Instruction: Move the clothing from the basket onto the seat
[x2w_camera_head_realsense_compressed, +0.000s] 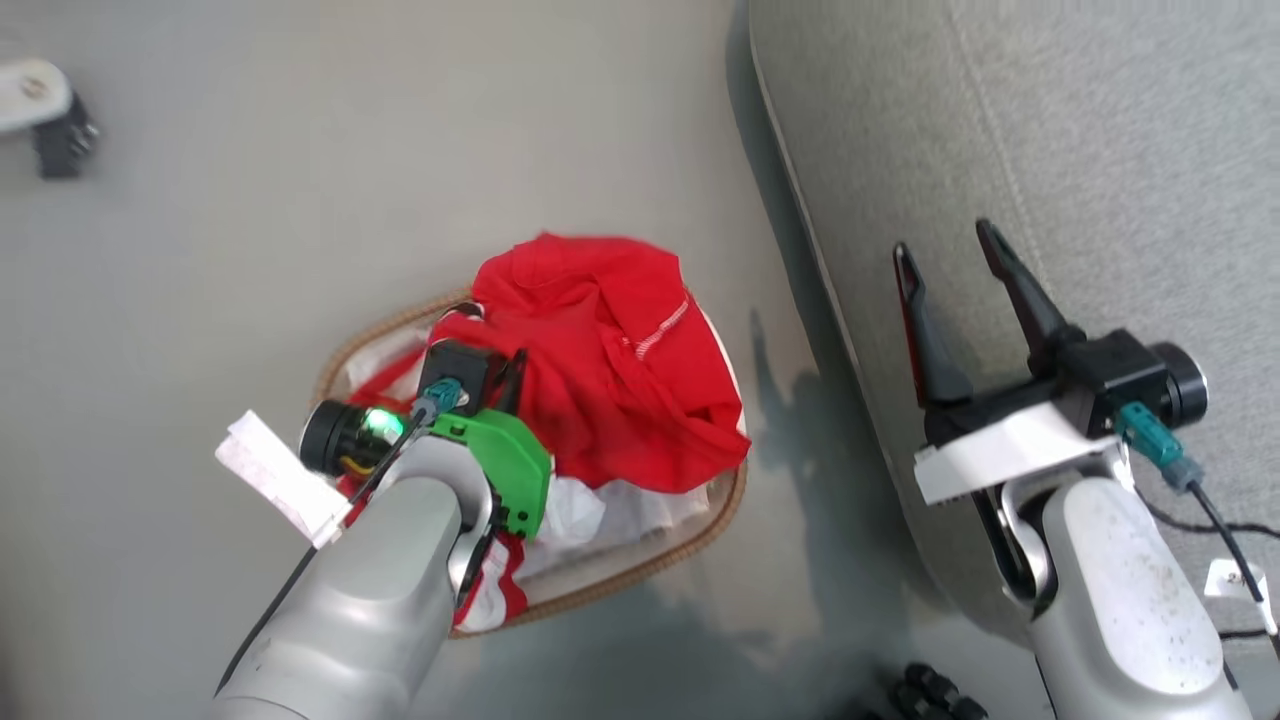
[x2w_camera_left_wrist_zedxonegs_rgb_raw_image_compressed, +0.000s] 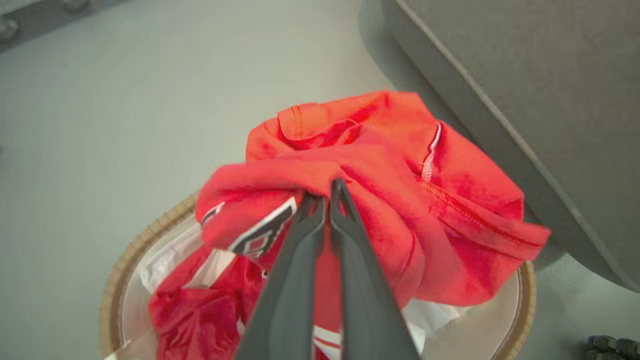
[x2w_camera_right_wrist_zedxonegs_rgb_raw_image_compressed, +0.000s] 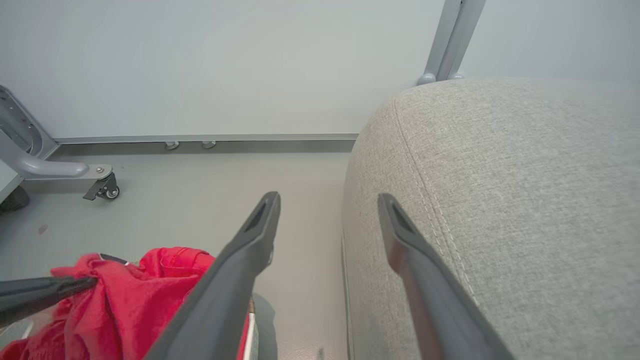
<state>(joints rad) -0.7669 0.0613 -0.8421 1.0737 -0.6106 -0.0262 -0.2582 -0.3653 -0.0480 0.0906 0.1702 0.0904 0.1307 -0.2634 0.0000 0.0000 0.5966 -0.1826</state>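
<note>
Folds of red jersey (x2w_camera_left_wrist_zedxonegs_rgb_raw_image_compressed: 380, 165) hide most basket (x2w_camera_left_wrist_zedxonegs_rgb_raw_image_compressed: 120, 270) interior; left gripper (x2w_camera_left_wrist_zedxonegs_rgb_raw_image_compressed: 326, 192) clamps fold.

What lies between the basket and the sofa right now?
A bare, shadowed strip of grey floor, plain in the head view. The basket and the sofa stand apart, not touching.

Pale grey floor (x2w_camera_head_realsense_compressed: 300, 250) across the left of the head view, white bracket with a black caster (x2w_camera_head_realsense_compressed: 45, 115) at upper left, dark knobbly object (x2w_camera_head_realsense_compressed: 935, 695) at the bottom edge, pale wall (x2w_camera_right_wrist_zedxonegs_rgb_raw_image_compressed: 225, 65) over a grey baseboard strip (x2w_camera_right_wrist_zedxonegs_rgb_raw_image_compressed: 225, 145), grey frame leg on a small caster (x2w_camera_right_wrist_zedxonegs_rgb_raw_image_compressed: 102, 187) at left, grey metal post (x2w_camera_right_wrist_zedxonegs_rgb_raw_image_compressed: 452, 40) at upper right
</note>
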